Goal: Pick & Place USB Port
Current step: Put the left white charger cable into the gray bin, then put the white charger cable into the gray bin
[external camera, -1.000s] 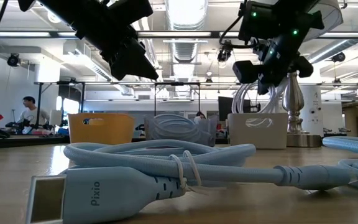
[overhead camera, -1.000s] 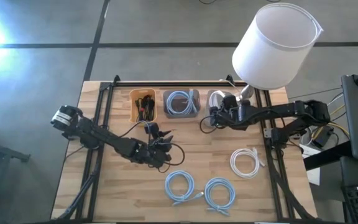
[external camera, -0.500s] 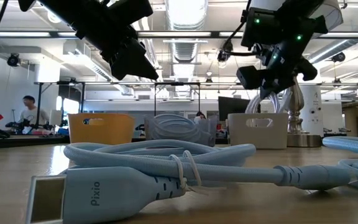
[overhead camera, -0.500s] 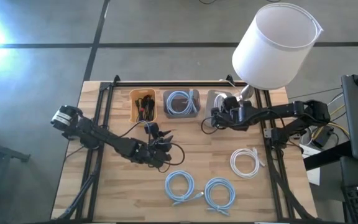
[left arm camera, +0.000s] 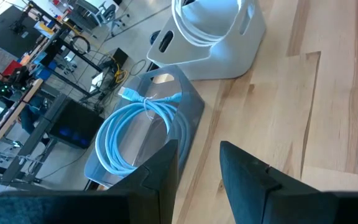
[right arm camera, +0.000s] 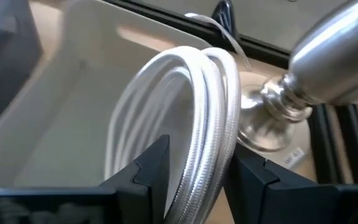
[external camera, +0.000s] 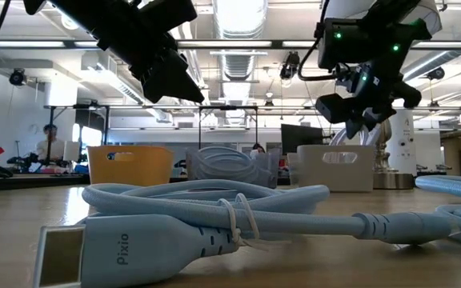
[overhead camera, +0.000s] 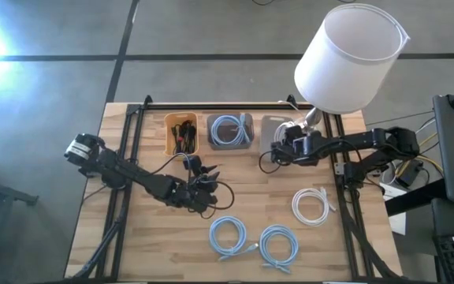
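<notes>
My right gripper (overhead camera: 284, 140) hangs over the white bin (overhead camera: 273, 125) at the far edge, open. A white USB cable coil (right arm camera: 191, 106) stands on edge inside that bin, between the two fingers. In the low view the right gripper (external camera: 358, 108) hangs just above the bin's rim (external camera: 334, 150). Mid-table, my left gripper (overhead camera: 203, 167) hovers open with nothing between its fingers (left arm camera: 163, 177), which point toward the bins. My right gripper has the white coil's upper arc (right arm camera: 207, 146) between its parted fingers, which slant down from above. Whether either finger touches the cable I cannot tell. The coil's lower part rests inside the white bin.
A yellow bin (overhead camera: 181, 132) of dark items and a grey bin (overhead camera: 229, 131) with a blue cable stand left of the white bin. A lamp (overhead camera: 351, 57) stands at the far right. A white coil (overhead camera: 312, 205) and two blue coils (overhead camera: 228, 237) (overhead camera: 278, 244) lie near the front.
My right gripper has gone a little toward the table's right edge above the white bin. The white coil, which hung below the fingers above the rim, has dropped down into the bin.
</notes>
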You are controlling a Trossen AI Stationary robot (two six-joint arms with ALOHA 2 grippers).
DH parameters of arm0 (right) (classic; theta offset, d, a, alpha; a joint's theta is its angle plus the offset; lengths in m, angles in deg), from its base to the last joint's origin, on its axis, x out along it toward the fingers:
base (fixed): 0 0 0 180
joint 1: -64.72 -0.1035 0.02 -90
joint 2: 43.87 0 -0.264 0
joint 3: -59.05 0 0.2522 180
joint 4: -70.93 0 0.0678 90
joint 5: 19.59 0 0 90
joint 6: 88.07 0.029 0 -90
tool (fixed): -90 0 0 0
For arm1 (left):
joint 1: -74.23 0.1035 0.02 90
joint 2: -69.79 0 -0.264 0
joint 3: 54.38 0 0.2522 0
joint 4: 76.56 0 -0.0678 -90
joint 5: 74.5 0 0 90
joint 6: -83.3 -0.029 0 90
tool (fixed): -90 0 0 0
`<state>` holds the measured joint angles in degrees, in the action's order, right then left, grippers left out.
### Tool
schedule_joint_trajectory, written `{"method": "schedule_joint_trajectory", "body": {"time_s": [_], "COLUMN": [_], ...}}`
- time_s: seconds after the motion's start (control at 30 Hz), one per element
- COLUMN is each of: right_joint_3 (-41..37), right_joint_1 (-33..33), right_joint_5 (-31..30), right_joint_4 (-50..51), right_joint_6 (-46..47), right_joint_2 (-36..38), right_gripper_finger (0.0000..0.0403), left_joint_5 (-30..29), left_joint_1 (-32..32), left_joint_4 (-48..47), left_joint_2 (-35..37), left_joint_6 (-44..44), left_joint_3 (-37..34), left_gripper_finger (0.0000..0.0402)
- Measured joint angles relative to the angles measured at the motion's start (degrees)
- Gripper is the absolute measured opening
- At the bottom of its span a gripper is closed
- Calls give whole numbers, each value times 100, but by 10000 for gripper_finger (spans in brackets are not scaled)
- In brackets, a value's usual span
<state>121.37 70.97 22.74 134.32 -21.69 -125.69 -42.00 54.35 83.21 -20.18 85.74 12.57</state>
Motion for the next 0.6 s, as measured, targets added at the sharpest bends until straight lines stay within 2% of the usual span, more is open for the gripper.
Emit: {"method": "schedule_joint_trajectory", "body": {"time_s": [0.2,0.47,0.6], "right_joint_3": [-4,-4,-4], "right_joint_1": [1,-10,-67], "right_joint_5": [-6,-3,533], "right_joint_4": [469,464,461], "right_joint_6": [73,-273,-921], "right_joint_2": [208,1011,1447], "right_gripper_finger": [137,148,151], "left_joint_5": [0,0,0], "left_joint_1": [0,0,0], "left_joint_4": [-1,0,0], "left_joint_2": [0,0,0], "left_joint_6": [6,36,93], "left_joint_3": [-1,0,0], "left_gripper_finger": [122,122,122]}}
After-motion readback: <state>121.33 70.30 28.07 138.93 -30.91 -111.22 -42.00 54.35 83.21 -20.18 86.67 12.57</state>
